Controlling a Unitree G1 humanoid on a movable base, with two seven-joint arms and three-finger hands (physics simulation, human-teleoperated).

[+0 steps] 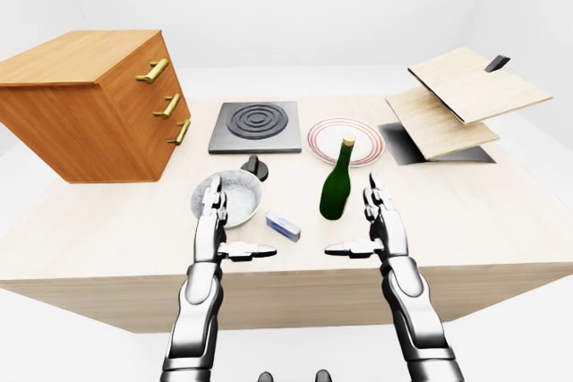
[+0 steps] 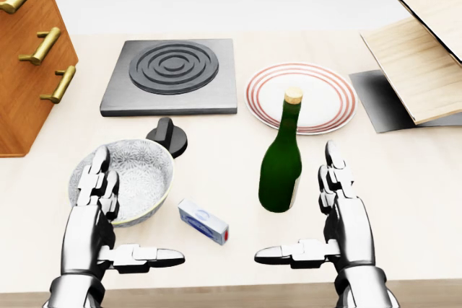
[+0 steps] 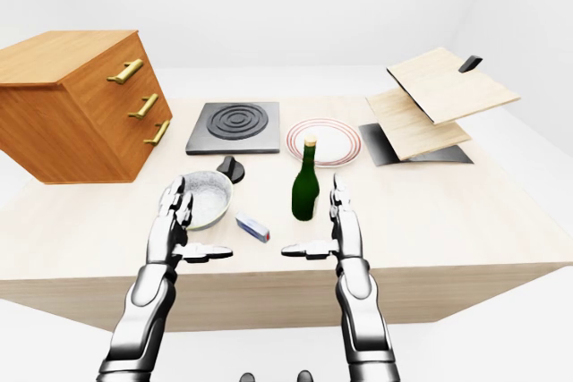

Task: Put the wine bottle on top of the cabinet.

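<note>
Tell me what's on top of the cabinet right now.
Nothing shows on the cabinet top; its bare wood is visible. The wine bottle stands on the table. Drawer contents are hidden.

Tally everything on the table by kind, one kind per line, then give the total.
Wine bottle: 1
Cabinet: 1
Bowl: 1
Striped plate: 1
Burner plate: 1
Black knob: 1
Small blue and white box: 1
Wooden boards: 2
Dark mat under the boards: 1
Total: 10

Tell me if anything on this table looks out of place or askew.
The wooden boards at the left-eye view's right edge sit tilted, seemingly lifted off the table. The wine bottle stands upright, nothing spilled.
</note>
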